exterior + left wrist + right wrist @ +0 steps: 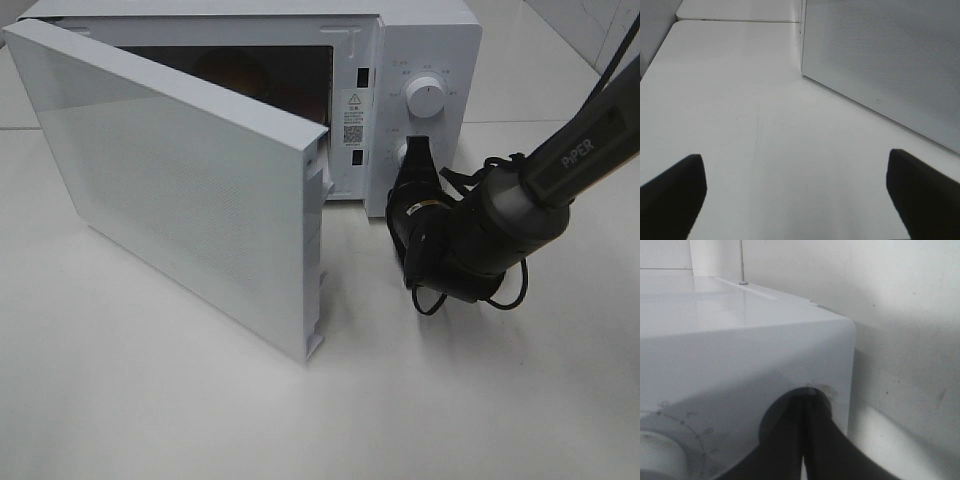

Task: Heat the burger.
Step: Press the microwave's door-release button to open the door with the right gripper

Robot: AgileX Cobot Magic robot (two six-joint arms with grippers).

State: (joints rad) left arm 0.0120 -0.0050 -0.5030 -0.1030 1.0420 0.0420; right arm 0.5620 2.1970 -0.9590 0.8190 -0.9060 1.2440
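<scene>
The white microwave stands at the back of the table with its door swung wide open. Inside the dark cavity a dim brownish rounded shape, the burger, shows only faintly. My right gripper is shut, its tips pressed against the control panel at the lower knob, which it covers. In the right wrist view the two fingers meet in a thin seam at the right gripper. My left gripper is open over bare table beside the door, holding nothing.
The upper timer knob sits above the right gripper and shows again in the right wrist view. The open door juts far out over the left half of the white table. The right arm's cables hang close to the tabletop.
</scene>
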